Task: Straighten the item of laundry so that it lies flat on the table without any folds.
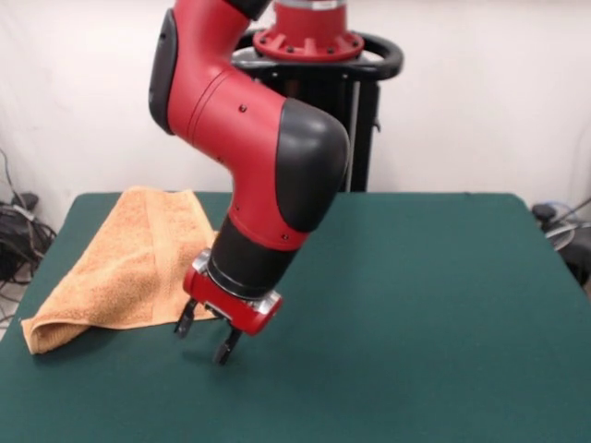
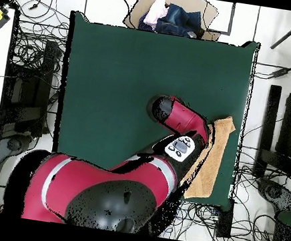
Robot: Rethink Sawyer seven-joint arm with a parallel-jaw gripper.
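The item of laundry [image 1: 129,258] is an orange-tan terry towel lying at the left side of the green table [image 1: 416,323], with its near left corner folded under into a thick lip. In the overhead view the towel [image 2: 213,164] lies along the table's right edge, partly hidden by the arm. My gripper [image 1: 205,336] hangs just above the felt beside the towel's near right edge, open, its two black fingers spread with nothing between them. The overhead view hides the gripper under the red arm [image 2: 179,117].
A cardboard box of mixed clothes [image 2: 174,15] sits past the table's far edge in the overhead view. Cables and equipment [image 2: 19,80] crowd the floor on both sides of the table. Wide green felt [image 2: 129,69] stretches away from the towel.
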